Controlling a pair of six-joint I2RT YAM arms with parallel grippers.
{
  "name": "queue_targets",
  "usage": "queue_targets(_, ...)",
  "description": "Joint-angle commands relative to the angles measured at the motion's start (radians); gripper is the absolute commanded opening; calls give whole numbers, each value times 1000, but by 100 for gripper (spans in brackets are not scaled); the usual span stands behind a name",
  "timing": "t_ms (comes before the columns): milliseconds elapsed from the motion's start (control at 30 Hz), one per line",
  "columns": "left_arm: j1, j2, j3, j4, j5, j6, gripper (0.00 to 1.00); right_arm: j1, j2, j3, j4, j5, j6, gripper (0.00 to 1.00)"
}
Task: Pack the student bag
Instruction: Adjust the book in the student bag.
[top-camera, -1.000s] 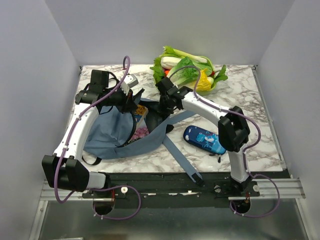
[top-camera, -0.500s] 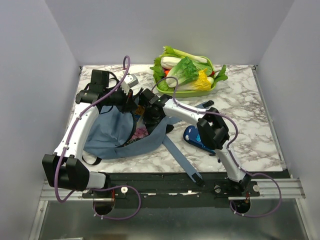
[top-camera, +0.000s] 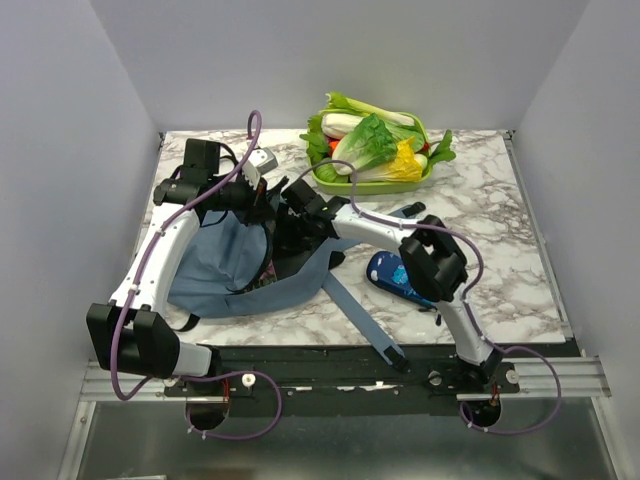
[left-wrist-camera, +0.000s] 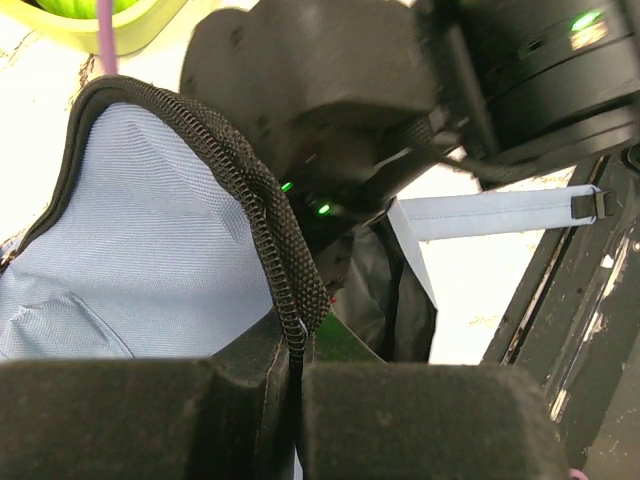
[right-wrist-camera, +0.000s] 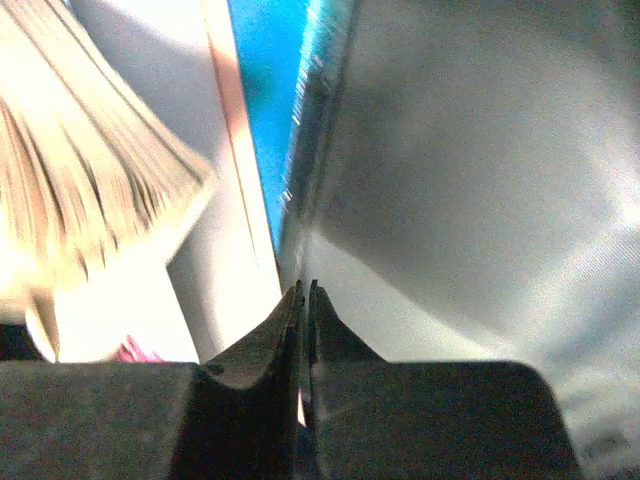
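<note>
Left end effector (left-wrist-camera: 295, 365) pinches student bag (left-wrist-camera: 150, 230) zipper edge; book (right-wrist-camera: 275, 110) cover blurred.

**Robot test cell, seen from above.** You are looking at a laboratory rig, not a lived-in room. Plain pale panels (top-camera: 60, 150) wall in a marble-patterned surface (top-camera: 500, 200) on three sides. The left arm (top-camera: 150, 260) and right arm (top-camera: 385, 222) stand on a metal rail (top-camera: 560, 378) at its near edge, with purple cables (top-camera: 253, 125) looped along them. The props are mixed: a green tray (top-camera: 370, 186) of vegetables (top-camera: 375, 140), a student bag (top-camera: 205, 265) and a pencil case (top-camera: 385, 272).
</note>
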Motion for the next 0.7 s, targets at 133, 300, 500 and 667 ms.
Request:
queue_targets(133, -1, -3, -11, 22, 52, 46, 8, -121, -314, -272, 30, 38, -87, 25)
queue_targets(300, -1, -1, -17, 14, 41, 63, 8, -151, -520, -384, 2, 83, -280, 36)
queue_targets(500, 1, -3, -23, 16, 61, 57, 8, -344, -699, -666, -108, 155, -253, 45)
queue_targets(667, 1, -6, -34, 23, 67, 50, 8, -529, -846, -856, -168, 235, -153, 51)
